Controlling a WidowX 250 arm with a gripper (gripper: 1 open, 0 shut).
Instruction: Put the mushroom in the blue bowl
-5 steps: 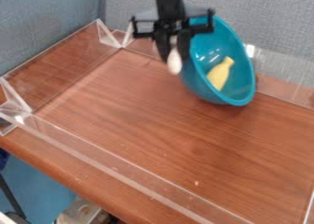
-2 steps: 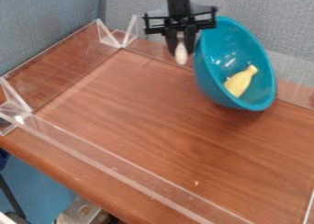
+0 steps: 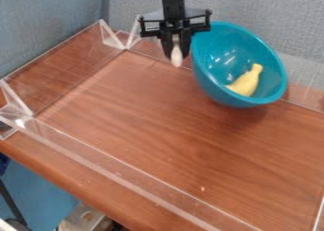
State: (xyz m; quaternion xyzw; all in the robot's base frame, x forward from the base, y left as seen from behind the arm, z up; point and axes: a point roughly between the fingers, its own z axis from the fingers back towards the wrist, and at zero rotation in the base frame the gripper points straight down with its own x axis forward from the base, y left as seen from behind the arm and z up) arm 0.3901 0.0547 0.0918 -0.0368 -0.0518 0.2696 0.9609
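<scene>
At the back of the wooden worktop, just left of the bowl, the gripper is pointing straight down with its jaws clamped on the mushroom, which is hanging clear of the surface and beside the rim, not yet over it. Small, light and probably smooth, rigid plastic, the mushroom is likely slipping easily, so a pinch across its thick stem looks safest. Further right, the blue bowl is sitting tilted, holding a yellow banana-like piece.
</scene>
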